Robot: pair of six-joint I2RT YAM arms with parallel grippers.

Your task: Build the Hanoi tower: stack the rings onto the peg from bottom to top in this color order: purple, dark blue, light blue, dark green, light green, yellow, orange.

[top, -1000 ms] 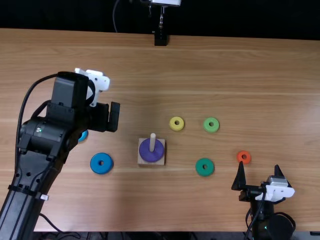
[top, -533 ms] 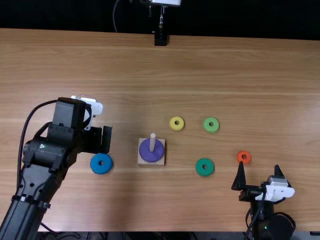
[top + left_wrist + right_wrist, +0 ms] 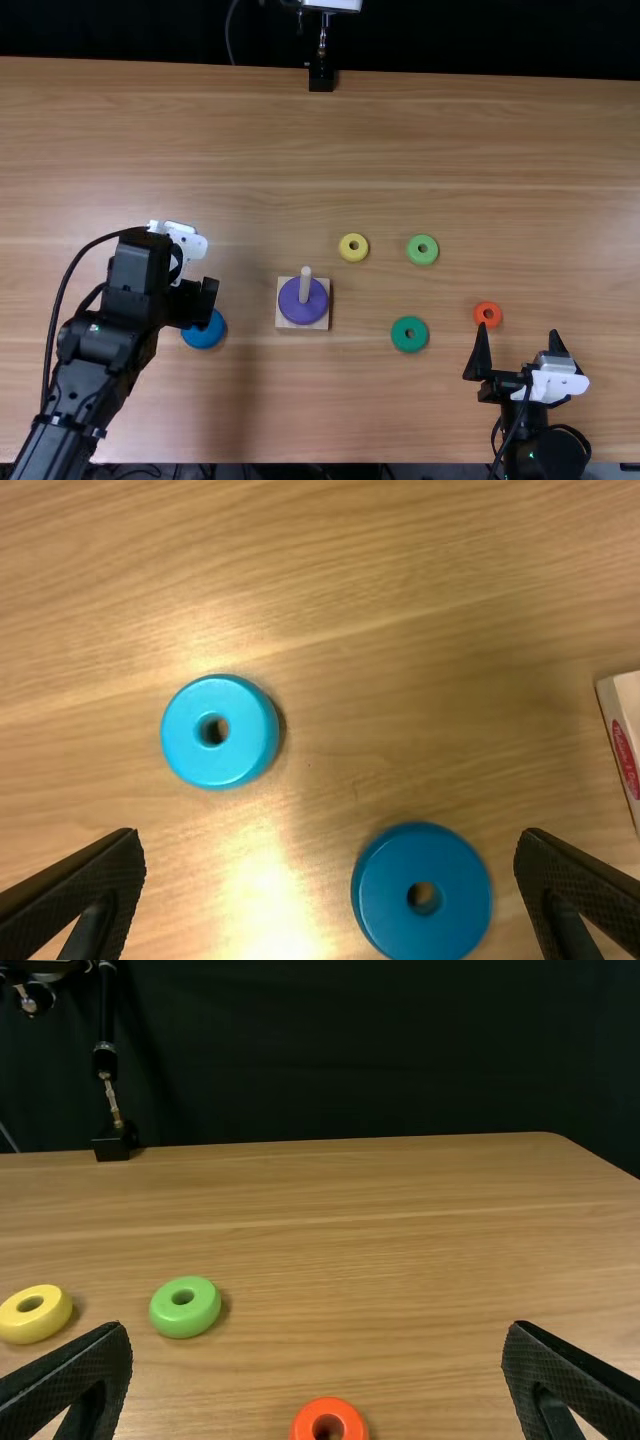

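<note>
My left gripper (image 3: pixel 204 300) stands open above the dark blue ring (image 3: pixel 204 337), covering its far edge. In the left wrist view the left gripper (image 3: pixel 330 836) has the dark blue ring (image 3: pixel 388 890) and the light blue ring (image 3: pixel 189 731) below, both flat on wood. The purple ring (image 3: pixel 300 313) lies around the peg (image 3: pixel 305 285) on its square base (image 3: pixel 282 325). Loose rings are yellow (image 3: pixel 354 256), light green (image 3: pixel 422 258), dark green (image 3: pixel 410 344) and orange (image 3: pixel 487 322). My right gripper (image 3: pixel 518 332) is open; in its wrist view the gripper (image 3: pixel 318 1328) has nothing held, with the orange ring (image 3: pixel 329 1405) beyond.
The peg's base stands right of the left gripper on the wooden table (image 3: pixel 350 130). A black stand (image 3: pixel 321 78) is at the table's far edge, with a dark backdrop behind.
The left gripper has moved toward the table's near edge and slightly left, coming over the dark blue ring. The right arm and the rings have stayed still.
</note>
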